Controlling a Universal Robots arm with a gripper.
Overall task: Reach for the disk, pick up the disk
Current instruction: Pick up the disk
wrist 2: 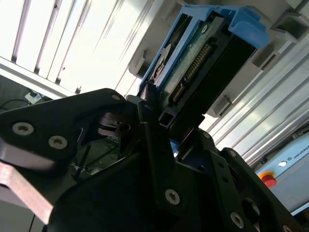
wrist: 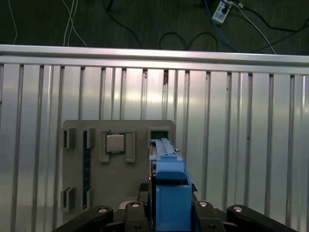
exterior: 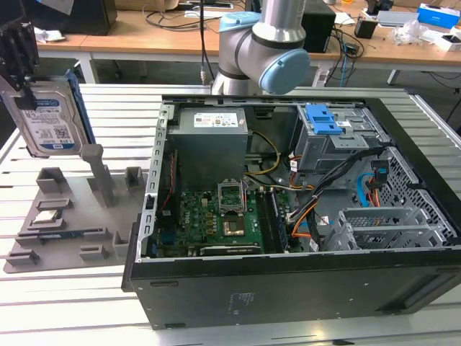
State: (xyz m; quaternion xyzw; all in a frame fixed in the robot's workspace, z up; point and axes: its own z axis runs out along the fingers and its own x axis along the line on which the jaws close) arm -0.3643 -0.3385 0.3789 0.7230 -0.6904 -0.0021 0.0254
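The disk [exterior: 49, 121], silver-grey with blue bracket, held upright in the jaws

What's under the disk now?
In the first wrist view, the grey fixture tray lies below the disk, with a square chip seated in one pocket. The tray's part directly beneath the disk is covered.

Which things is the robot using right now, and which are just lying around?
In the job: disk, hand gripping it.
Lying about: grey tray, chip on it, open computer, power supply inside.
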